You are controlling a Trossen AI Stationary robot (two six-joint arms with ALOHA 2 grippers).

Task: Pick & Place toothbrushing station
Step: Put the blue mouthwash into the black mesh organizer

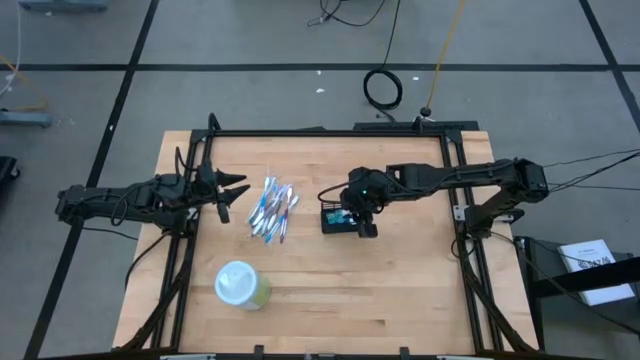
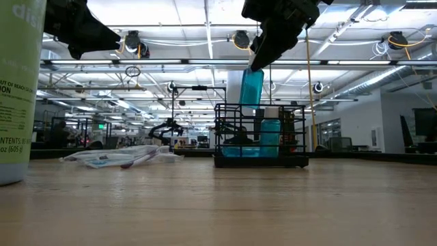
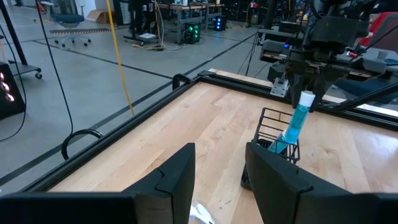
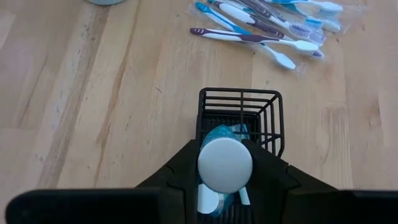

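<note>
From above, the wooden worktop (image 1: 400, 290) carries the toothbrushing station (image 1: 335, 219), a small black wire caddy lying right of centre. The right gripper (image 1: 352, 212) sits directly over it. A loose pile of toothbrushes (image 1: 272, 209) lies just left of the caddy, apart from it, and a pale-green canister (image 1: 241, 285) stands nearer the front edge. The left gripper (image 1: 226, 191) hangs beside the toothbrushes on their far side from the caddy, holding nothing.

At table height, the toothbrushing station (image 2: 260, 135) stands flat on the worktop (image 2: 225, 205). The right gripper (image 2: 263, 55) reaches down from above, its fingers clamped on the top of a blue tube (image 2: 251, 87) that stands tilted in the caddy and rises above its rim; a second, shorter blue tube (image 2: 271, 133) is inside. The toothbrushes (image 2: 123, 157) lie to the side, and the green canister (image 2: 19, 89) looms close to the camera.

From the left wrist, the left fingers (image 3: 180, 177) stand apart with bare wood between them. Farther off, the blue tube (image 3: 297, 121) leans out of the caddy (image 3: 273, 134).

From the right wrist, the tube's white cap (image 4: 225, 165) sits between the right fingers (image 4: 180, 168), above the caddy (image 4: 240, 115); the toothbrushes (image 4: 267, 28) lie beyond.
</note>
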